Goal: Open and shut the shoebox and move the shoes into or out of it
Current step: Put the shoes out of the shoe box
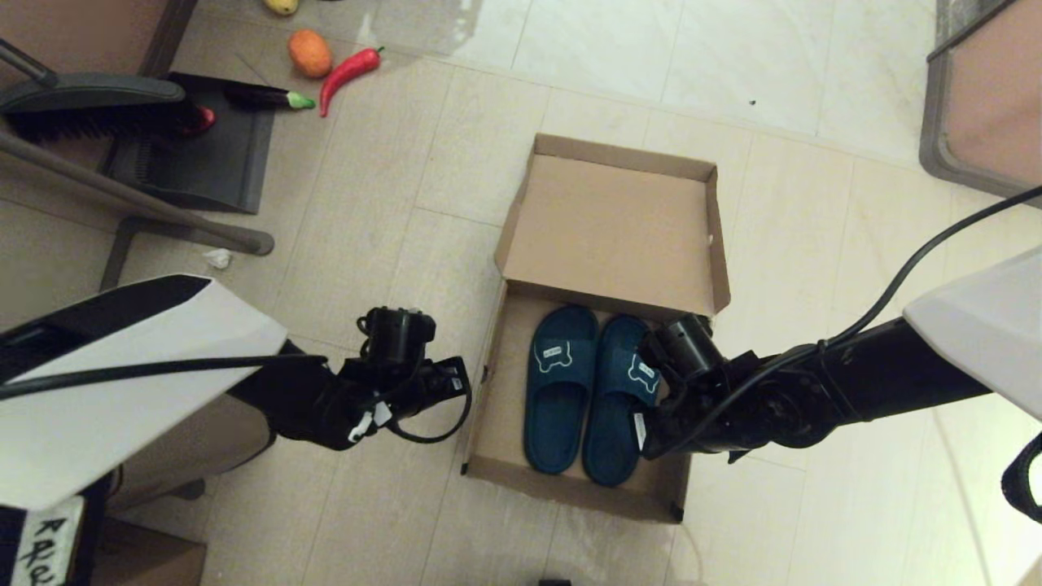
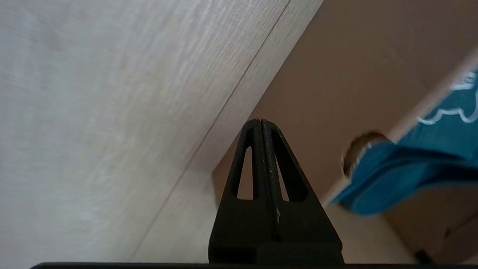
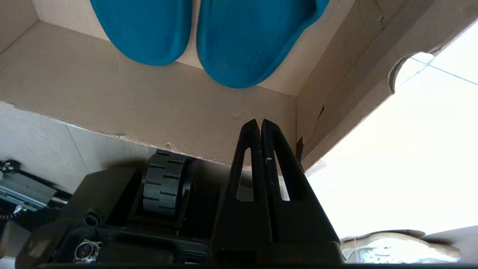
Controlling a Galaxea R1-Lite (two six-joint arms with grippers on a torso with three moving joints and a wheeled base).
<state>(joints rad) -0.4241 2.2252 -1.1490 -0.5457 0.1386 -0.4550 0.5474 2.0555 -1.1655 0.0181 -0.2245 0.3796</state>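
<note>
The shoebox point(image 1: 492, 407) lies open on the tiled floor, its hinged lid point(image 1: 610, 236) folded back at the far side. Both navy shoes lie side by side inside, toes toward the lid: one point(image 1: 558, 391) on the left, the other point(image 1: 612, 415) on the right. My right gripper point(image 1: 647, 435) hangs over the box's right side beside the right shoe, shut and empty point(image 3: 260, 121), tips toward the near wall; the heels of the shoes point(image 3: 239, 41) show beyond it. Just outside the box's left wall is my left gripper point(image 1: 460, 387), also shut and empty point(image 2: 260, 121).
A dustpan point(image 1: 195, 155) and brush point(image 1: 89, 106) sit at the far left by a metal frame leg point(image 1: 130, 199). Toy vegetables lie beyond: an orange one point(image 1: 309, 53), a red chili point(image 1: 346, 73), an eggplant point(image 1: 264, 98). Crumpled paper point(image 1: 217, 258) lies left; furniture point(image 1: 977, 98) stands far right.
</note>
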